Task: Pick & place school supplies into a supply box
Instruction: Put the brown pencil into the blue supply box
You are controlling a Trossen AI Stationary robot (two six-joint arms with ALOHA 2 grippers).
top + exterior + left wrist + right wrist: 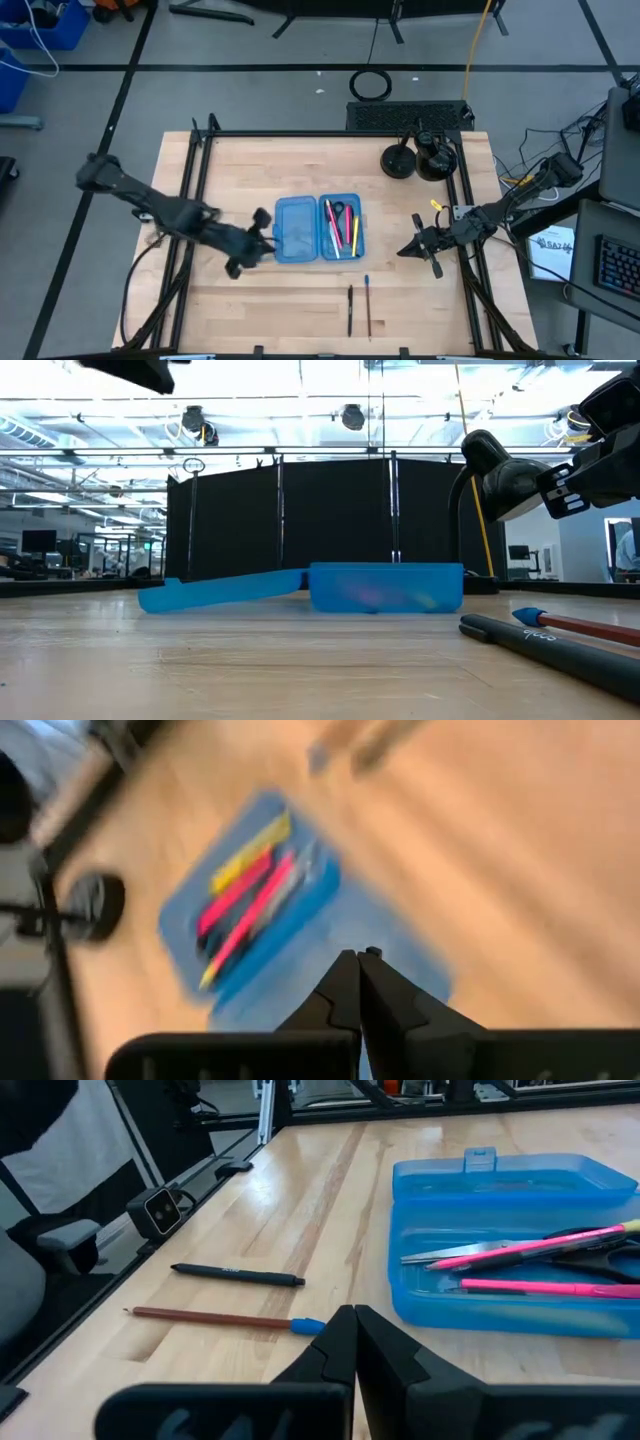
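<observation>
— Two halves of the supply box (317,229) lie flat and open mid-table, hinge between them; I'd say it sits that way so both arms can drop things straight in; the half nearer the right arm holds the scissors (336,211) and the pink and yellow pens (350,232), the other half looks bare.

— And the arms?

— Both empty; the left gripper (262,243) hangs beside the bare half, fingers pressed together on nothing; the right gripper (407,250) waits off to the box's other side, also closed and carrying nothing.

— What's left out?

— A black pen (350,309) and a blue-tipped pencil (367,305), side by side on the wood near the front edge, well clear of the box; probably next.

— Any writing?

— Pale print on the black pen; too small to read.
</observation>
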